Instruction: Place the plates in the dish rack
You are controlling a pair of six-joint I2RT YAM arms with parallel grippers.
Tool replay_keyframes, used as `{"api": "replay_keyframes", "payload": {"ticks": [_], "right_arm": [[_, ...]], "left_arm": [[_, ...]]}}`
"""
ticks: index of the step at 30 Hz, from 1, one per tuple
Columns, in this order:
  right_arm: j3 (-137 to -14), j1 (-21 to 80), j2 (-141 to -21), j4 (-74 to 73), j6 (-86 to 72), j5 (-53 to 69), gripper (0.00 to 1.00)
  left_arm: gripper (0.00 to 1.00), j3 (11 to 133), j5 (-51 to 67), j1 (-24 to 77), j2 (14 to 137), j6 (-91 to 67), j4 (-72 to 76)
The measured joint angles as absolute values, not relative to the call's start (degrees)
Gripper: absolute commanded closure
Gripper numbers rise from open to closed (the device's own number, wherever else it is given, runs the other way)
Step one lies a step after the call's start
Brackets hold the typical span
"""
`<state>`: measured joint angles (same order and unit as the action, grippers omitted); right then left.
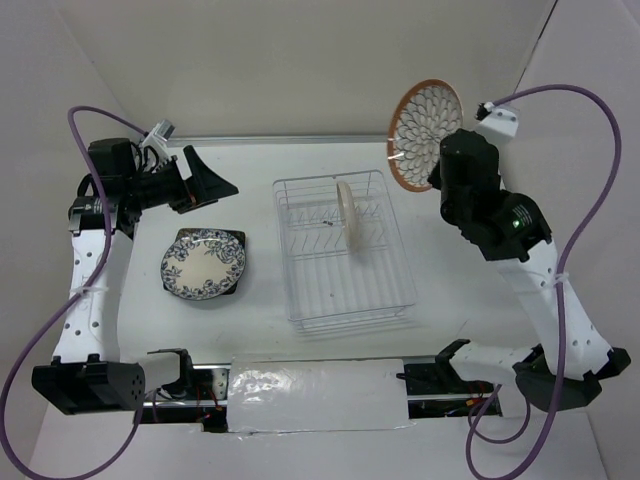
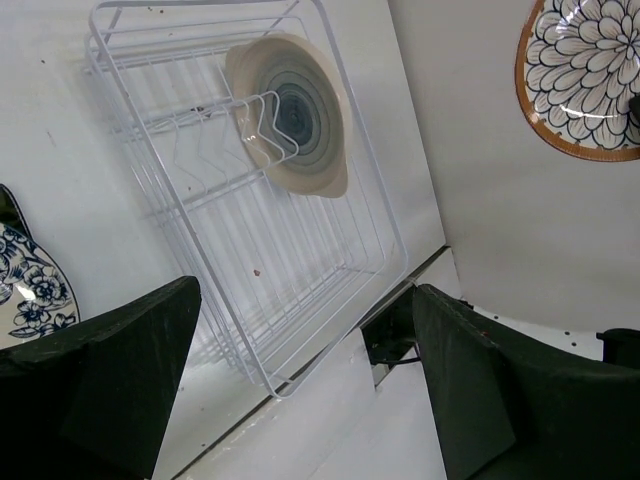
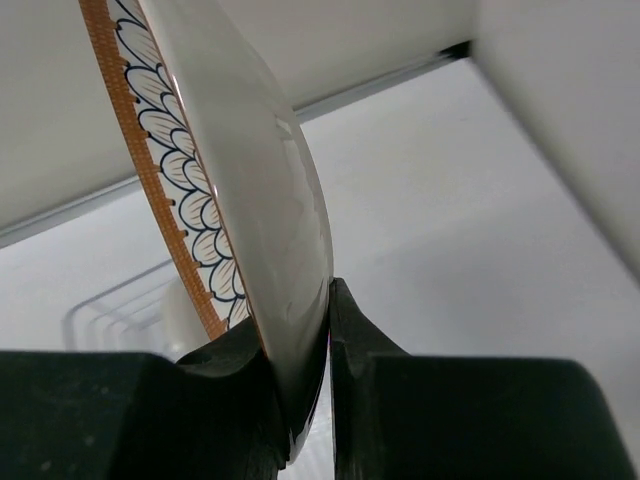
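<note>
While R gripper (image 3: 300,350) pinched the petal plate (image 1: 425,128) aloft, L gripper (image 2: 305,345) gaping empty, next likely needed slotting it btwn dish rack (image 1: 402,272) prongs (image 2: 215,140).

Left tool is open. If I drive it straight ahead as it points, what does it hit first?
Most likely the dish rack: its near wire wall sits dead ahead of the left tool. Height is unclear, so it might pass over the rim.
</note>
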<state>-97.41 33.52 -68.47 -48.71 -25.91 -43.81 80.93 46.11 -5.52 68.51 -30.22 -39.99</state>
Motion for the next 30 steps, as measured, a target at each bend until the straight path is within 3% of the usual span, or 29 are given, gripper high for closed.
{"api": "replay_keyframes", "payload": {"ticks": [8, 18, 30], "right_arm": [[-88.68, 33.67, -68.75, -48.99, -17.17, -57.19, 1.0], [-85.34, 37.28, -74.56, -45.54, -9.8, -56.36, 1.0], [-86.7, 38.85, -82.78, -50.57, -19.33, -55.88, 1.0]], "left_arm": [[0.01, 80.93, 44.66, -5.52, 69.54, -30.15, -40.51], [0.01, 81.03, 43.48, -5.52, 69.91, -29.89, -41.15], [0.01, 81.12, 42.28, -5.52, 70.41, -28.82, -42.11]]}}
